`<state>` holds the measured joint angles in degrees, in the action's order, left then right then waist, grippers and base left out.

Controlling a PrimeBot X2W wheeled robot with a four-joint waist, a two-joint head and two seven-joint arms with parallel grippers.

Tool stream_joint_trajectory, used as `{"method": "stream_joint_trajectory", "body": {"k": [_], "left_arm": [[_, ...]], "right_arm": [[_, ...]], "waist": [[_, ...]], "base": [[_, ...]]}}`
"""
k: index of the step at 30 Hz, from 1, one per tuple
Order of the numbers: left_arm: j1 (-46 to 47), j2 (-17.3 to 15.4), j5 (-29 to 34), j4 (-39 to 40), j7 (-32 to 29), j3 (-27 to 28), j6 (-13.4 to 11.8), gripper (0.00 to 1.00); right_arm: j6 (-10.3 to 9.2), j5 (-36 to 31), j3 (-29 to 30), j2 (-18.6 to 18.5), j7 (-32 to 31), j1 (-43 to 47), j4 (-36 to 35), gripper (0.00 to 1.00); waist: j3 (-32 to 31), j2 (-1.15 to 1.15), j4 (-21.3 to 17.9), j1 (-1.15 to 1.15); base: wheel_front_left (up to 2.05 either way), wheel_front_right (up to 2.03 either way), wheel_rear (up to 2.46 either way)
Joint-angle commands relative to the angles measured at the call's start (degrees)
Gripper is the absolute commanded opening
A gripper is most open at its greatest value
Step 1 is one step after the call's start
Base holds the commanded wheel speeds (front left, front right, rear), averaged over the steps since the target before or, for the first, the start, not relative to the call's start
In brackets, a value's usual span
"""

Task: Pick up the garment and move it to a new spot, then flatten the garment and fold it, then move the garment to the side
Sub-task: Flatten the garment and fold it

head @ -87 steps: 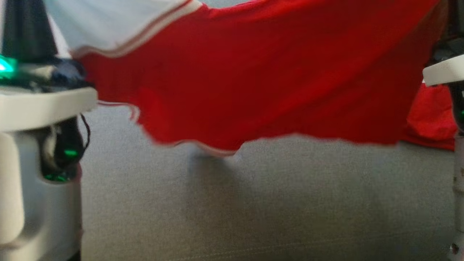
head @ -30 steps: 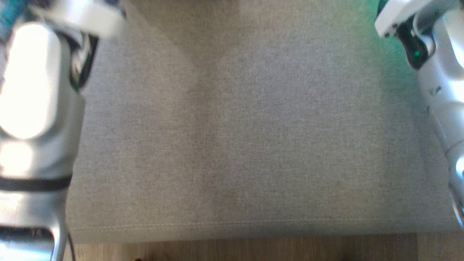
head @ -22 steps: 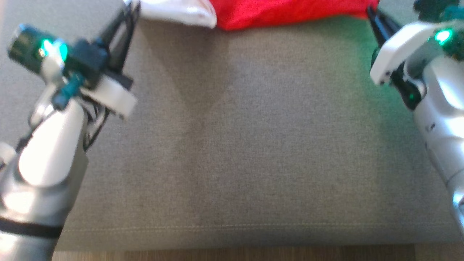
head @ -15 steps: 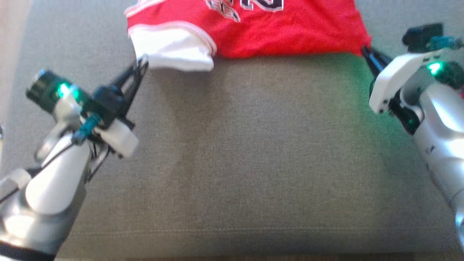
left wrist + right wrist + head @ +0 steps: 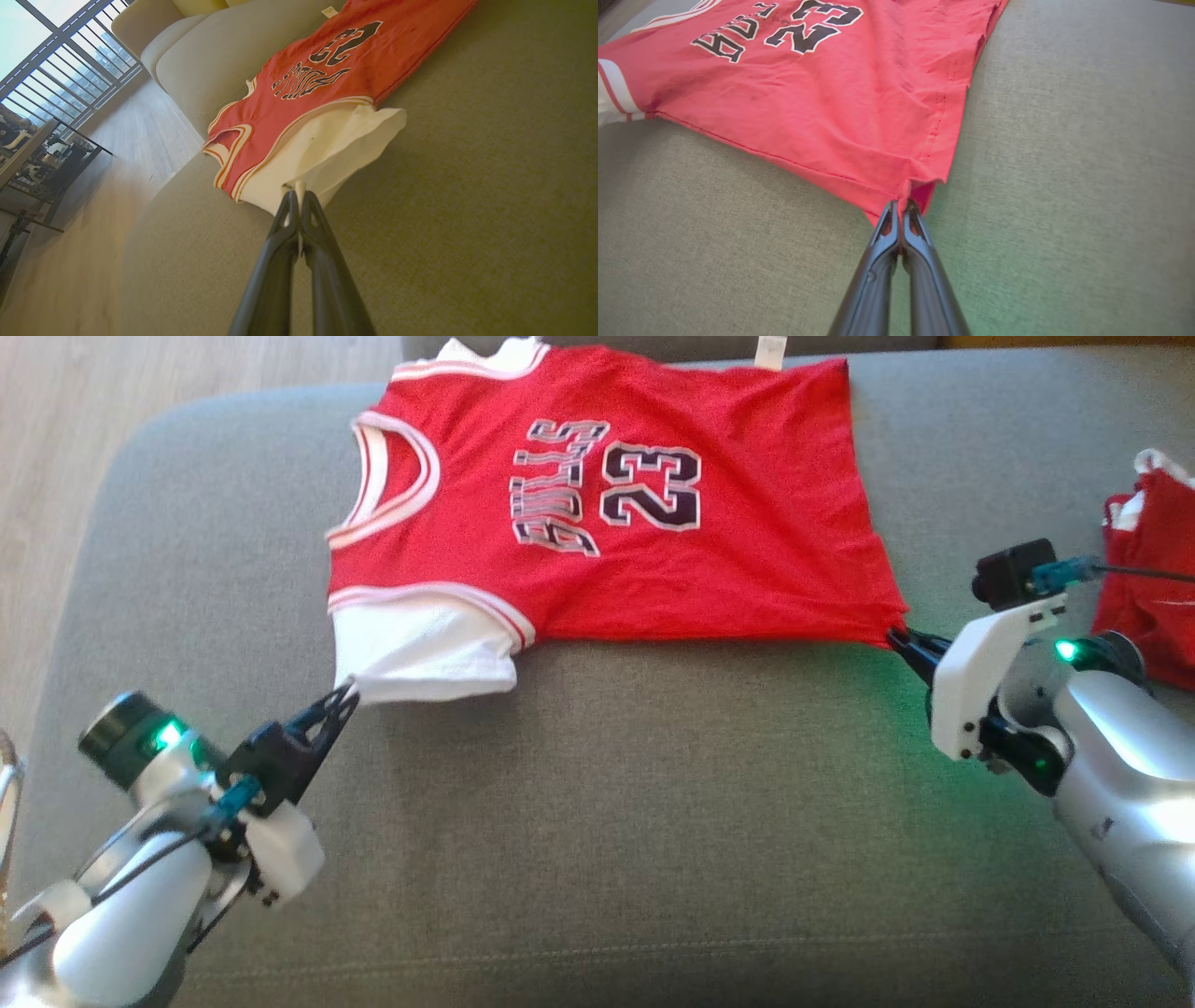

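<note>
The garment [image 5: 597, 523] is a red jersey with a black 23 and a white sleeve, spread flat on the grey sofa seat [image 5: 607, 821], its neck toward the left. My left gripper [image 5: 347, 692] is shut on the tip of the white sleeve [image 5: 327, 149], low over the cushion. At the jersey's near right corner [image 5: 906, 186], my right gripper [image 5: 898, 635] is shut on the red hem. In both wrist views the dark fingers [image 5: 299, 219] [image 5: 899, 224] pinch cloth between their tips.
A second red garment [image 5: 1144, 588] lies bunched at the right edge of the seat. Wooden floor [image 5: 140, 373] runs past the sofa's left end. Pale sofa cushions [image 5: 187, 42] and a balcony railing [image 5: 60, 79] show in the left wrist view.
The grippers have drawn the cloth toward me, bringing the whole jersey into view. The jersey, hanging in the air before, now lies spread on the seat with both grippers still pinching it.
</note>
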<state>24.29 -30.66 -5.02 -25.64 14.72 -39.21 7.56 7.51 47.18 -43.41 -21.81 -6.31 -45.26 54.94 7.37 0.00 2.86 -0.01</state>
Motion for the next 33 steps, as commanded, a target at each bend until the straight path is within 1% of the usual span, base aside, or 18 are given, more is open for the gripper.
{"method": "stream_joint_trajectory", "body": {"k": [1, 5, 8, 11, 17, 24, 30, 33], "left_arm": [[1.51, -3.04, -0.75, 1.1, 0.24, 2.43, -0.09, 0.0], [-0.67, -4.21, -1.75, 2.18, -0.66, 2.41, -0.2, 0.0], [-2.88, -5.38, -2.78, 3.72, -1.87, 1.21, -0.16, 0.0], [-4.97, -7.67, -3.7, 6.83, -4.24, -2.64, -0.11, 0.0], [-7.38, -13.18, -11.21, 15.8, -9.35, -10.05, -0.09, 0.0], [-7.6, -19.24, -18.58, 22.3, -14.07, -15.09, -0.09, 0.0], [-7.41, -22.75, -23.83, 26.87, -17.16, -18.87, -0.08, 0.0], [-7.16, -24.2, -25.71, 28.28, -18.39, -20.38, -0.08, 0.0]], "right_arm": [[-0.02, 0.47, -0.52, -1.46, 0.07, 0.24, -1.14, 0.0], [-0.02, 2.09, -1.93, -2.89, 0.22, 1.33, -1.65, 0.0], [-0.02, 3.22, -3.49, -3.54, -0.34, 2.47, -2.37, 0.0], [-0.02, 4.18, -5.44, -4.56, -1.13, 3.63, -3.4, 0.0], [-0.02, 5.91, -10.17, -7.52, -3.25, 5.9, -6.12, 0.0], [-0.02, 10.93, -13.69, -10.21, -9.91, 7.54, -9.71, 0.0], [-0.02, 14.45, -16.06, -13.09, -16.25, 8.2, -13.08, 0.0], [-0.02, 15.37, -16.69, -14.27, -18.26, 8.37, -14.09, 0.0]], "waist": [[-0.9, 0.0, -0.37, 0.01], [-2.33, 0.0, -0.49, 0.01], [-3.5, 0.0, -0.55, 0.01], [-4.71, 0.0, -0.61, 0.01], [-6.74, 0.0, -0.35, 0.01], [-8.4, 0.0, -0.44, 0.01], [-9.26, 0.0, -0.84, 0.01], [-9.6, 0.0, -1.07, 0.01]], "base": [[0.0, 0.0, 0.0], [0.0, 0.0, 0.0], [0.0, 0.0, 0.0], [0.0, 0.0, 0.0], [0.0, 0.0, 0.0], [0.0, 0.0, 0.0], [0.0, 0.0, 0.0], [0.0, 0.0, 0.0]]}}
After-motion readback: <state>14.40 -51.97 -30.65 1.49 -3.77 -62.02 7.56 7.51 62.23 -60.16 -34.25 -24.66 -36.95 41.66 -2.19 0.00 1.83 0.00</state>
